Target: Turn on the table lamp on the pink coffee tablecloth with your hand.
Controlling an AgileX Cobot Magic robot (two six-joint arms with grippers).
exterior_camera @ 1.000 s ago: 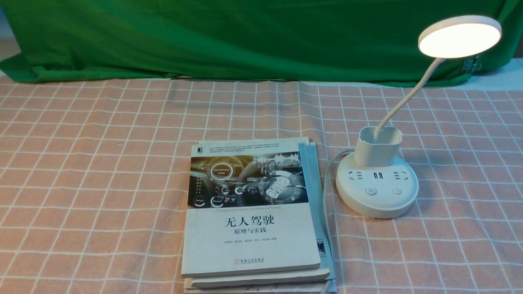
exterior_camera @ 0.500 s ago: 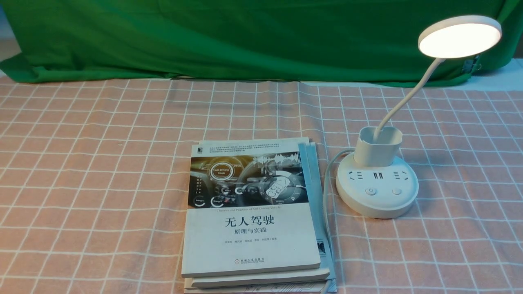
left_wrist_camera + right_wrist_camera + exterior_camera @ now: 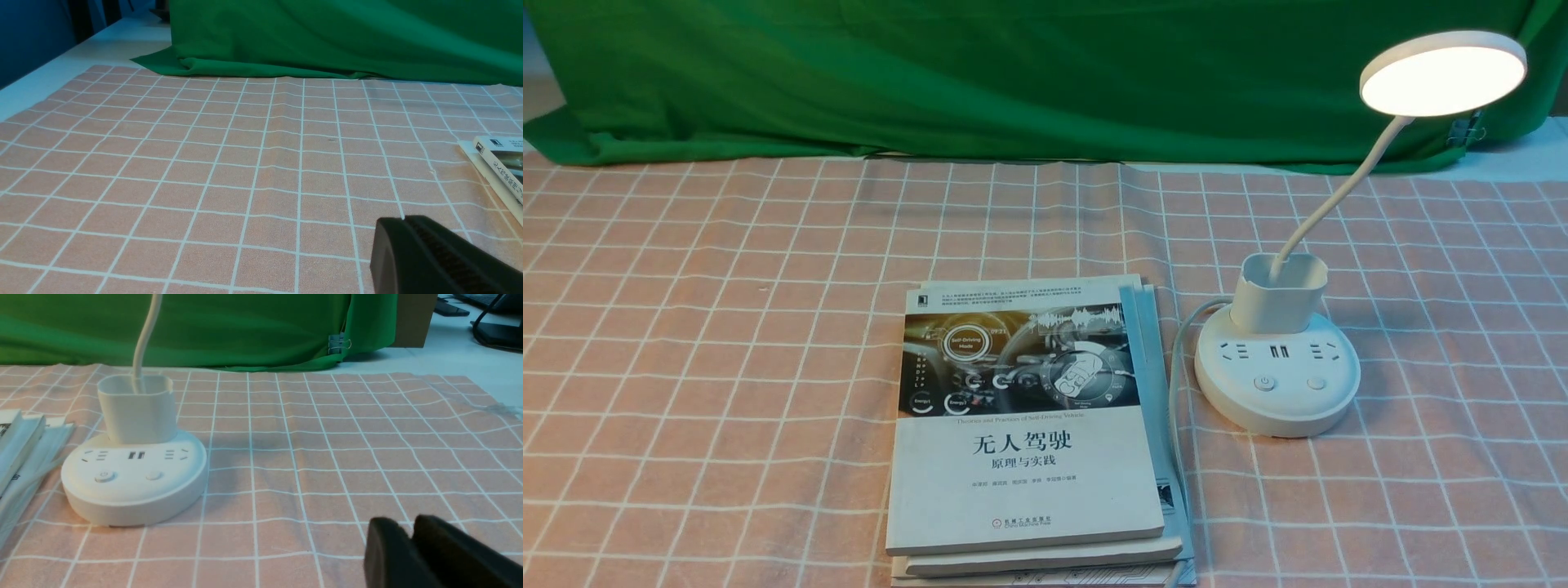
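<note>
1. The right gripper (image 3: 408, 528) is held above the pink coffee tablecloth (image 3: 727, 327), near the tabletop's front edge and well apart from the table lamp (image 3: 1278, 359); it is seen only in the right wrist view, and neither arm enters the front view.
2. Two dark fingertips (image 3: 384, 547) of the right gripper show a narrow gap between them, with nothing held; most of each finger is cut off by the frame's edge, so the true width of the opening cannot be told.
3. The left gripper (image 3: 408, 222) hangs well above bare cloth, to the left of the stack of books (image 3: 1029, 425). Its dark fingers lie close together with only a thin seam visible, and it grips nothing; whether they are fully closed cannot be told.
4. The table lamp stands on the right side of the cloth, just beside the books. Its disc head (image 3: 1442, 73) glows brightly on the bent neck above the round base.
5. Two buttons (image 3: 1264, 382) sit on the front of the base, below the sockets; nothing touches them.
6. A white cable (image 3: 1176, 392) runs from the base along the edge of the books and out of the frame.
7. A green cloth (image 3: 1013, 73) drapes across the back, hiding whatever lies behind it.
</note>
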